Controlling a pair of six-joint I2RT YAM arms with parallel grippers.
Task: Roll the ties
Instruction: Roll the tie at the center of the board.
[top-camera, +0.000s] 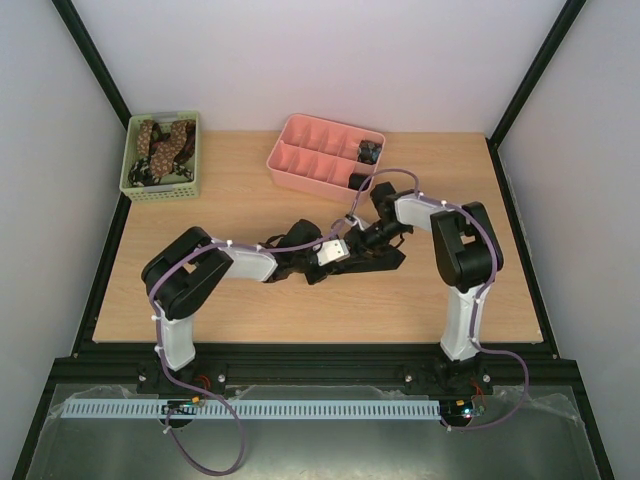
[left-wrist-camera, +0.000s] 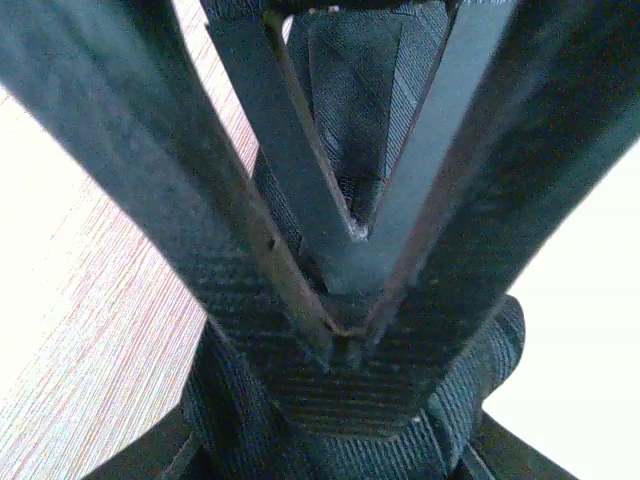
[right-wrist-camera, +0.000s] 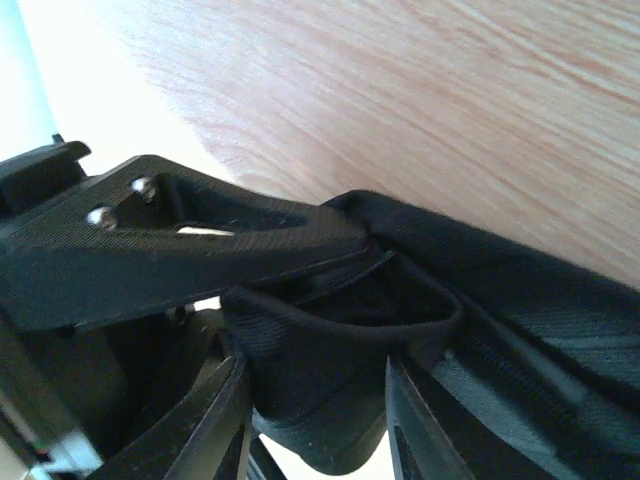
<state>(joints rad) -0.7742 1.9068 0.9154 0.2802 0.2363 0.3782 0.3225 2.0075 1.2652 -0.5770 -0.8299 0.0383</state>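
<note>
A black tie (top-camera: 385, 258) lies partly rolled on the wooden table (top-camera: 250, 190) at the middle, with both grippers meeting over it. My left gripper (top-camera: 343, 252) reaches in from the left. In the left wrist view its fingers (left-wrist-camera: 250, 270) stand apart on either side of the ribbed dark coil of the tie (left-wrist-camera: 350, 410). My right gripper (top-camera: 377, 236) comes from the right. Its fingers (right-wrist-camera: 215, 425) stand apart on either side of a folded loop of the tie (right-wrist-camera: 330, 390). The left gripper's black finger (right-wrist-camera: 180, 240) crosses that view, pressing the fabric.
A green basket (top-camera: 135, 185) at the back left holds unrolled brown spotted and dark ties (top-camera: 162, 148). A pink compartment tray (top-camera: 300, 150) at the back middle holds small dark rolled ties (top-camera: 369, 152). Purple cables (top-camera: 400, 178) loop over the right arm.
</note>
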